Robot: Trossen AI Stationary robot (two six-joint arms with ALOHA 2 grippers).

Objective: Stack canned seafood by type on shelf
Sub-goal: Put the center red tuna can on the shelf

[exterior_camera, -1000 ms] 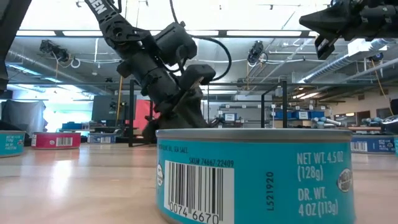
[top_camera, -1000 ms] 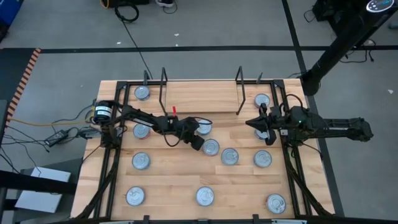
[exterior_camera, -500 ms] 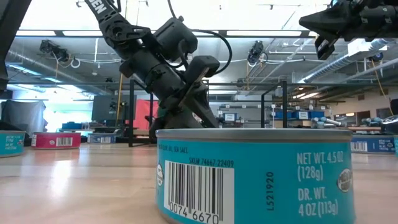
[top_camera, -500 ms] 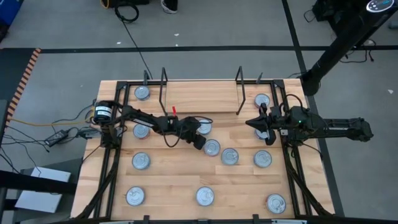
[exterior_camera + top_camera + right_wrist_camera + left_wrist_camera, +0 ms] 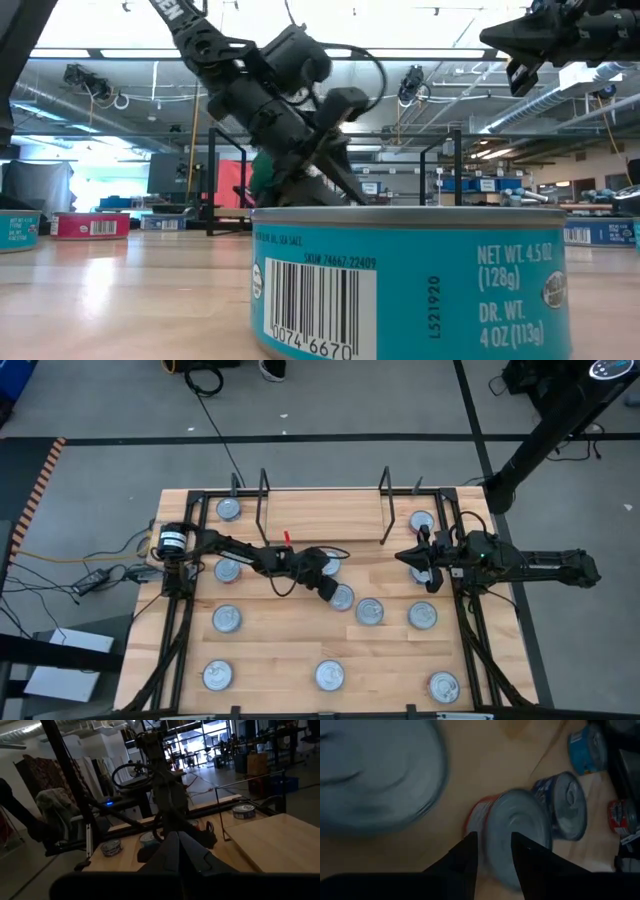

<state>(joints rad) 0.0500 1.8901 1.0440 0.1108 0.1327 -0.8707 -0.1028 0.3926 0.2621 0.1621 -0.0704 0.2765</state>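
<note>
Several flat round tins with silver lids lie scattered on the table; one stands on its base close in front of the low camera (image 5: 410, 280). The shelf (image 5: 322, 512), a light board between black wire uprights, stands at the far middle. My left gripper (image 5: 328, 588) slants down at mid-table, open. Its fingers (image 5: 470, 851) stand over the near rim of a red-labelled tin (image 5: 517, 832), which sits on the table (image 5: 341, 598). My right gripper (image 5: 415, 556) hangs level and shut above the table's right side, holding nothing (image 5: 179, 847). My left gripper's fingers stand over the near rim (image 5: 492, 850) of the red-labelled tin, coming slantwise from the table's left and from above. The view is blurred, and I cannot tell whether they touch it.
Another tin (image 5: 326, 565) lies partly under the left arm. Two blue tins (image 5: 562, 805) (image 5: 587, 747) lie just beyond the red one. More tins stand along the near edge (image 5: 329, 675) and at the far corners (image 5: 229, 509) (image 5: 421, 521). Black frame rails run along both sides.
My left gripper has gone a little toward the table's right edge, closing on the red-labelled tin at mid-table; its finger gap looks the same. The tins have stayed where they were.
</note>
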